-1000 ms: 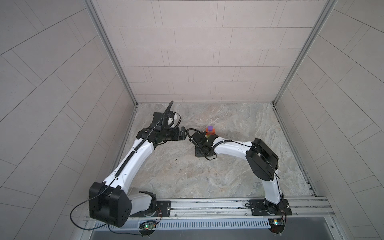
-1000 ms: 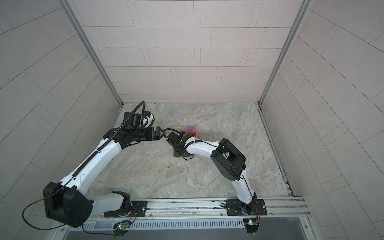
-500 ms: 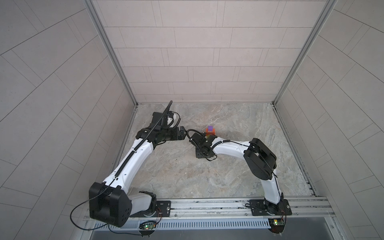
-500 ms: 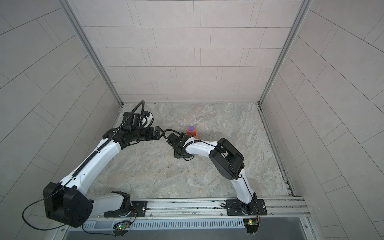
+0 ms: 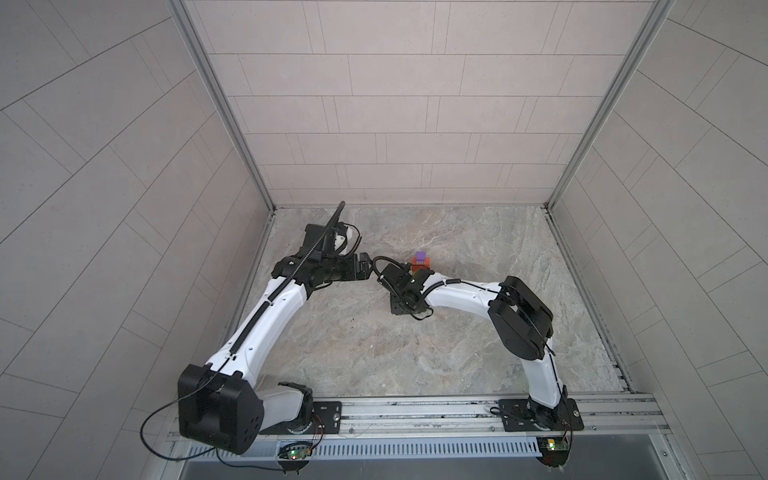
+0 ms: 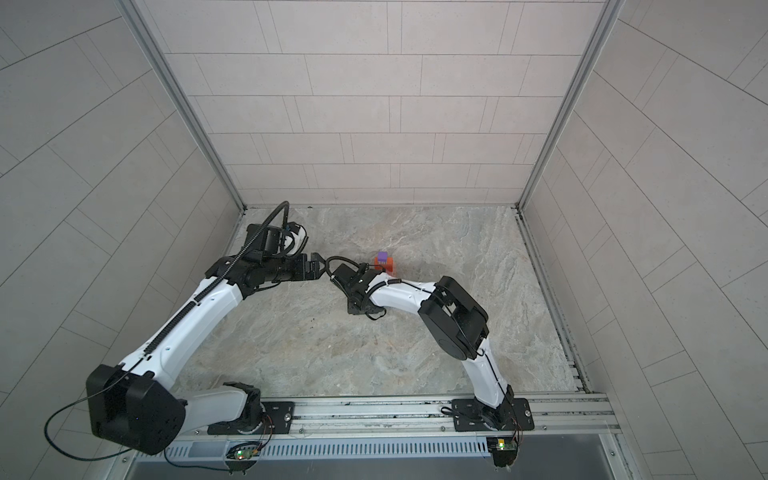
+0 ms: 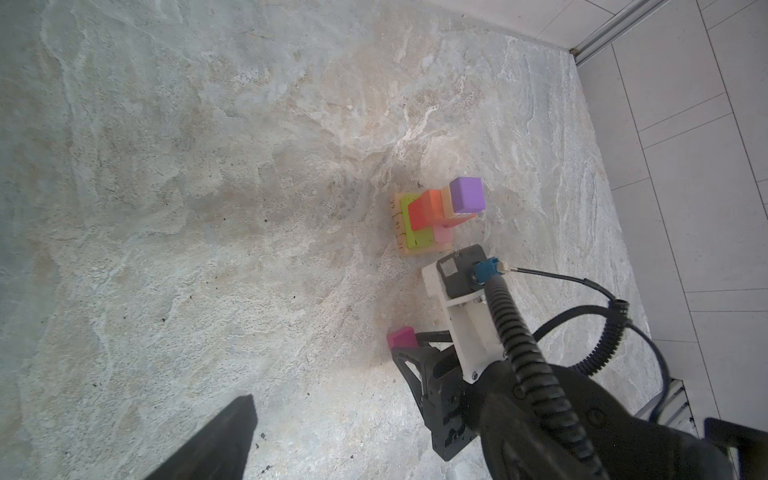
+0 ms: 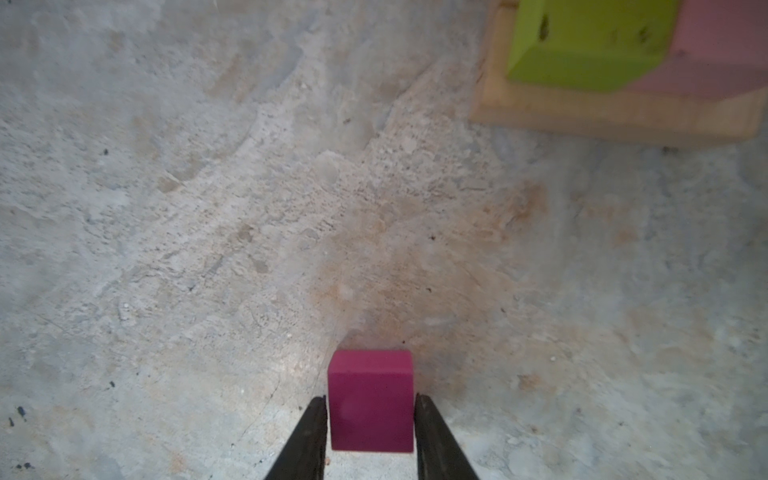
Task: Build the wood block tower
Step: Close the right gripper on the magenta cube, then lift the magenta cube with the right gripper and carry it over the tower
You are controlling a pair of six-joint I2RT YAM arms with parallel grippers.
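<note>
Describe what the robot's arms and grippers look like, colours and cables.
The left arm and right arm have smooth white shells and chunky black joints, each with a ribbed black hose alongside. The left gripper and right gripper are black with thin tapering fingers. A white bracket carrying a blue plug sits by the right wrist.

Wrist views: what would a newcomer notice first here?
The colourful tower stands out on the grey marbled floor, stepped up to a purple cube on top. Close beside it, the right gripper pinches a magenta cube.
</note>
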